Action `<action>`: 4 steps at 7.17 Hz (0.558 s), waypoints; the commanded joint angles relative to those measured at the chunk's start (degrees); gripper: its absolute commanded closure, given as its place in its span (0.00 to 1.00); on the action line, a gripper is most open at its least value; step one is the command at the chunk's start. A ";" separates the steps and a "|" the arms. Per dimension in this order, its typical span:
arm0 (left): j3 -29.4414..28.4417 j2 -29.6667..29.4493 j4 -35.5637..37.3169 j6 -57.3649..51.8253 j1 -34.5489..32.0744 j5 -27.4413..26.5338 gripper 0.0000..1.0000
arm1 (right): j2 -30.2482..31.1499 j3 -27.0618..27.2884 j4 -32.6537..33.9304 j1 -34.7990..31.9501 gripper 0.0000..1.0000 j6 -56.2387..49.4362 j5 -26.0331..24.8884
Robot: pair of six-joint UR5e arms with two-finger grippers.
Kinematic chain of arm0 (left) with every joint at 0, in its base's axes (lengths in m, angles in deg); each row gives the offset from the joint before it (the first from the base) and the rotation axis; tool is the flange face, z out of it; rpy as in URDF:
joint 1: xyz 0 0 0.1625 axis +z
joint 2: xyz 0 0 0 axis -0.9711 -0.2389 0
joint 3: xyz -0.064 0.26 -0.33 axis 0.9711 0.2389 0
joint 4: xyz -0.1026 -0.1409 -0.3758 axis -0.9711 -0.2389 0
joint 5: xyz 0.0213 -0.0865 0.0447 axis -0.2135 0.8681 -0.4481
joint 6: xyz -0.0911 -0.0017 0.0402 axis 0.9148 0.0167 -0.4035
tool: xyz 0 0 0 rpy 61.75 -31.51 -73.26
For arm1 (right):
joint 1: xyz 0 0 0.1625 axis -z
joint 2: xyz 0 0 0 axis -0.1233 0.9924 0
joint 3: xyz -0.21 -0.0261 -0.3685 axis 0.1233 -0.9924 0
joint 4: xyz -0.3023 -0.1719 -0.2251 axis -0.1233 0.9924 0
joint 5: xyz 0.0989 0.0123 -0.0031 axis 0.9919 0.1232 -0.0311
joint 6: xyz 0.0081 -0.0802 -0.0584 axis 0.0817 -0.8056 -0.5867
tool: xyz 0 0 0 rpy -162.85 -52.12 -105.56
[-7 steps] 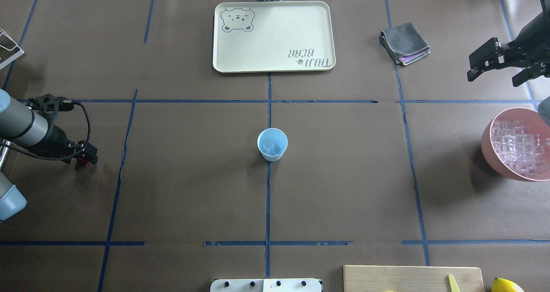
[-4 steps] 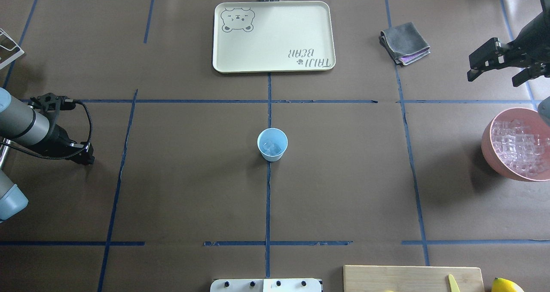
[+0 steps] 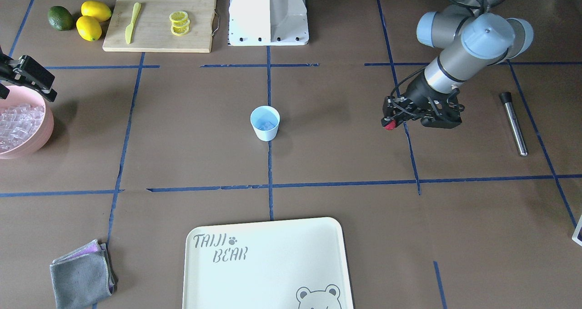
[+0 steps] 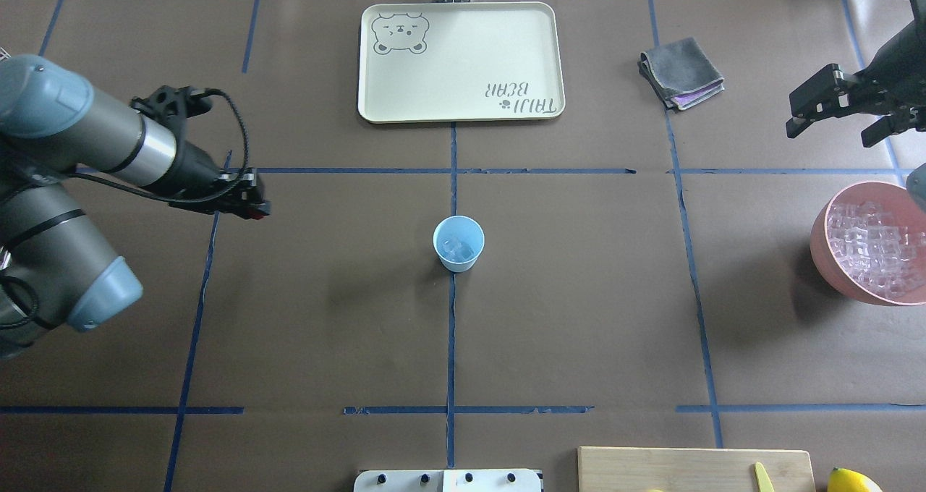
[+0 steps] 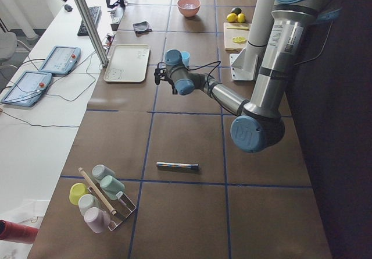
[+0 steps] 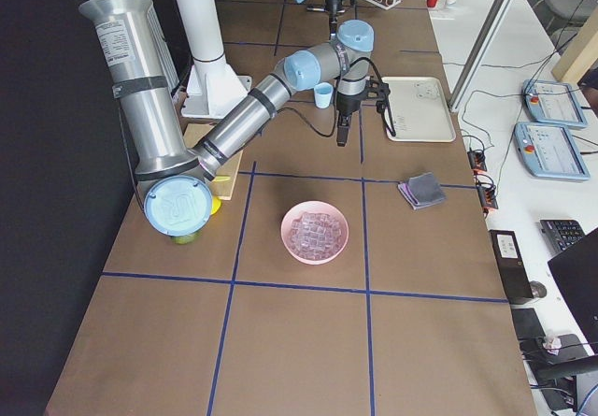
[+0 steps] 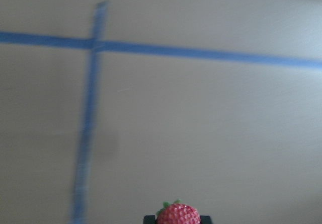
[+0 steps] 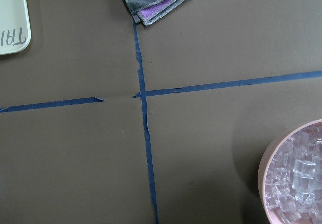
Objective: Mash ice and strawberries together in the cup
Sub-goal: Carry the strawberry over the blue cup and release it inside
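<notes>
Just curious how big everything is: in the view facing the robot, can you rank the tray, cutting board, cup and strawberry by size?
1. tray, largest even though it is cut off at the bottom; it is also nearest the camera
2. cutting board
3. cup
4. strawberry

- Worktop (image 4: 579, 297): dull brown, crossed by a grid of blue tape lines (image 4: 451, 333).
- Cup (image 4: 459, 243), centre of the frame: light blue, paler inside.
- Strawberry (image 7: 178, 215): red, speckled with seeds, green leaves on top.
- Bowl (image 4: 819, 240), left edge: pink, holding clear, whitish ice (image 4: 872, 246).
- Tray (image 4: 463, 65), bottom centre: cream, with a grey bear drawing and grey lettering.
- Cloth (image 4: 680, 69): grey with a purple layer.
- Lemons (image 3: 93, 18): yellow.
</notes>
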 commanded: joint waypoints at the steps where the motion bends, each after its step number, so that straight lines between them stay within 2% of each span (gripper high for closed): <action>1: -2.40 -11.99 0.57 12.97 8.36 -5.05 1.00 | 0.56 0.05 -0.21 -0.16 0.00 -0.09 0.12; 3: -9.40 -21.13 0.58 14.84 12.52 -11.05 1.00 | 0.65 0.05 -0.21 -0.25 0.00 -0.09 0.64; 4: -10.66 -21.87 0.40 14.85 12.61 -11.16 1.00 | 0.74 0.05 -0.29 -0.25 0.00 -0.09 1.25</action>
